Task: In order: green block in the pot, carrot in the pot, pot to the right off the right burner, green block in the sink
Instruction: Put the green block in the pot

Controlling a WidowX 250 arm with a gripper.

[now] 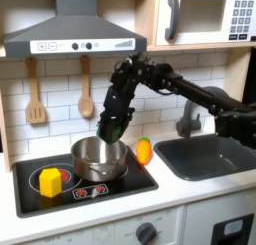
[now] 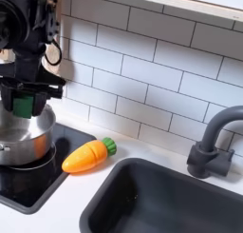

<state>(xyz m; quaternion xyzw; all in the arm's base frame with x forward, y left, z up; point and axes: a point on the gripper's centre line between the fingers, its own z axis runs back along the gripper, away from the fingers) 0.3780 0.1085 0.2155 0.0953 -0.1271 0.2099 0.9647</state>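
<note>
- The sink [image 2: 161,203] lay nearest in the second exterior view, beside the carrot [image 2: 87,155].
- The gripper [image 2: 26,102], above the pot [image 2: 27,137], clamped the green block [image 2: 23,106].
- Microwave [image 1: 205,16] display read "01:30".

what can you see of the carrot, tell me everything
The carrot is a small, stubby orange toy, plastic-looking, tapered with a green top. It lies on its side on the white counter between the stove's black edge and the sink, green end toward the tiled wall. In both exterior views nothing grips it; it appears not to touch the pot.
</note>
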